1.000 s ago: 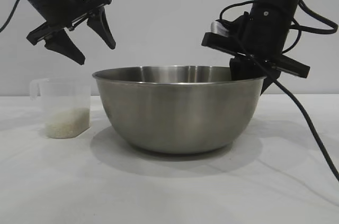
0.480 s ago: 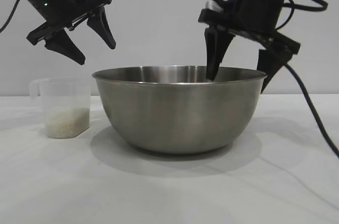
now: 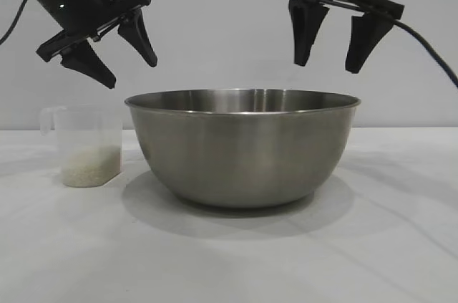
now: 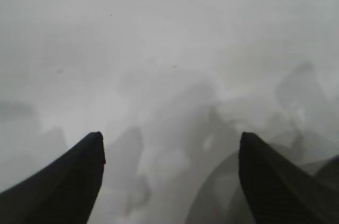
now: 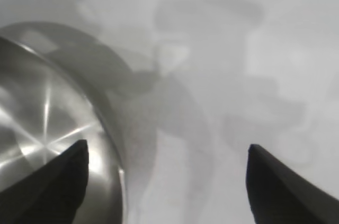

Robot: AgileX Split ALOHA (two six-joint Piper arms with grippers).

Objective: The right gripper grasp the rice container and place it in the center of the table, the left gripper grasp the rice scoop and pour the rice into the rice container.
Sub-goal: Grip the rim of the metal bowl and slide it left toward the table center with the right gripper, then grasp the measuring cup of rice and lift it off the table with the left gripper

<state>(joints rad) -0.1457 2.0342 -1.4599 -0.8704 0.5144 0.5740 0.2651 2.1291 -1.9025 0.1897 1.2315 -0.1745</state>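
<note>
Large round brushed-steel bowl (image 3: pixel 242 147) on white bench (image 3: pixel 229 260); small clear plastic cup (image 3: pixel 84 145) beside it holds off-white rice (image 3: pixel 90 166). Both black two-fingered tools — left (image 3: pixel 131 65), right (image 3: pixel 329 65) — hover above, open, empty.

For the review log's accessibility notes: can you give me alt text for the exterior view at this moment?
A large stainless-steel mixing bowl sits centred on a white table, with a small clear measuring cup holding rice beside it on the left. The right end effector hangs open above the bowl's right rim, touching nothing; the left end effector hangs open above the cup.
</note>
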